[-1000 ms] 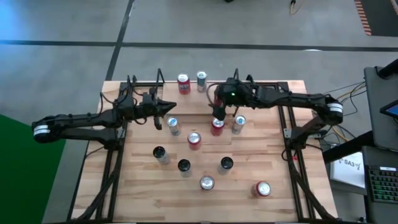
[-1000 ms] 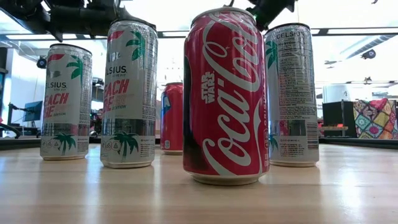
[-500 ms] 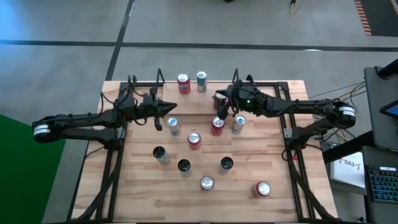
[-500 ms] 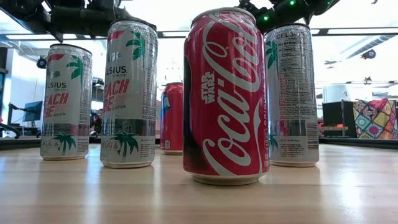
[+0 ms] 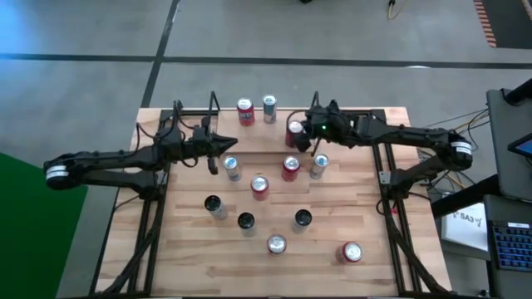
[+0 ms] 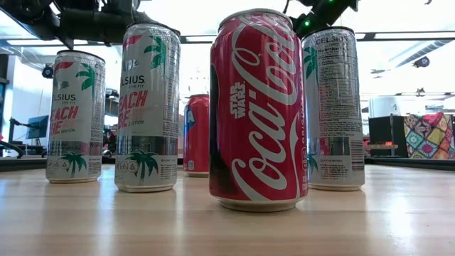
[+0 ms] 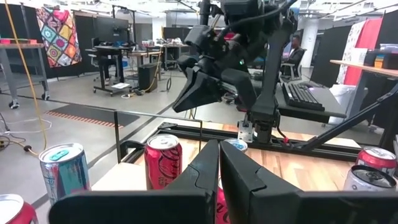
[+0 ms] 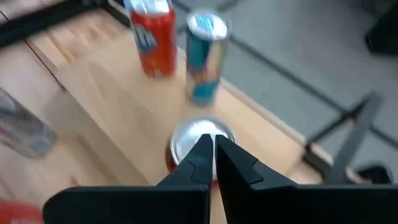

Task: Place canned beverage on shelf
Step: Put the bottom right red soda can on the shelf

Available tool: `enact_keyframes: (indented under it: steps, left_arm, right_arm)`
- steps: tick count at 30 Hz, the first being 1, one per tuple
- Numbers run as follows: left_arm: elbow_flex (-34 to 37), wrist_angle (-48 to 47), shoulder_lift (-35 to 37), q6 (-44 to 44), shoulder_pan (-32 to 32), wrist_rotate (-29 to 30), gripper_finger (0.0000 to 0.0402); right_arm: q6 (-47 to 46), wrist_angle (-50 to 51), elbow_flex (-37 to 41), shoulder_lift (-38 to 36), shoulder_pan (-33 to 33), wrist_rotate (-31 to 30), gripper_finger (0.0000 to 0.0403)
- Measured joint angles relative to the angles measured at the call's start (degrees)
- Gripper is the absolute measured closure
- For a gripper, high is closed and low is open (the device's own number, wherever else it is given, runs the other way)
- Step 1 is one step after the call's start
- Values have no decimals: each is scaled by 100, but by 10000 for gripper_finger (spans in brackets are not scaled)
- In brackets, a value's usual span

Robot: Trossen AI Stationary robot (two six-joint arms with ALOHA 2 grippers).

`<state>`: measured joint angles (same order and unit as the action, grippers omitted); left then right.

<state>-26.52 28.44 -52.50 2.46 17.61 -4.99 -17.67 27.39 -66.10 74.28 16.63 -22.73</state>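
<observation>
Shifted sideways, back toward its own base: right gripper (image 5: pixel 301 141), fingers pressed together on nothing. Directly beneath its tips, red can (image 8: pixel 200 144) standing on the shelf (image 5: pixel 249 133), apparently just delivered. Shelf rods barely traceable from above; can's label blurred, brand unreadable. Left gripper (image 5: pixel 223 144) shut, parked at the shelf's other end.

High view looks straight down; low view sits level at the table (image 6: pixel 227 227), sharing its cans.

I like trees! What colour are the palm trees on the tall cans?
Green, on the tall cans; low view shows them best.
</observation>
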Motion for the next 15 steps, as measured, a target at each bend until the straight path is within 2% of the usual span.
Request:
enact_keyframes:
  steps: [6, 10, 15]
  left_arm:
    - [1, 84, -190, 18, 0, 2, 402]
    - [2, 304, -290, 20, 0, 2, 402]
    - [-50, 316, -358, 20, 0, 2, 402]
  right_arm:
    - [-740, 1193, -434, 277, 29, 274, 394]
    - [-744, 1054, -491, 433, 24, 673, 394]
    - [-692, 975, -567, 668, 36, 635, 394]
